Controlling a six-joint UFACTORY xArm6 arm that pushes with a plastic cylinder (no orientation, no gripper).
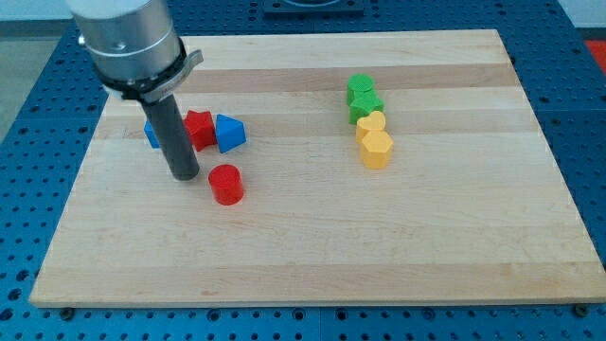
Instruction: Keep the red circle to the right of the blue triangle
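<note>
The red circle [225, 184] is a short red cylinder on the wooden board, left of centre. The blue triangle [229, 133] lies just above it, slightly to its right. A red block of unclear shape [199, 129] touches the blue triangle's left side. Another blue block [151, 134] is mostly hidden behind the rod. My tip [184, 175] stands on the board just left of the red circle, a small gap apart, and below the red block.
Two green blocks [363, 98] and two yellow blocks [374, 138] form a column right of centre. The wooden board [312, 256] lies on a blue perforated table. The arm's grey body [128, 43] fills the view's top left.
</note>
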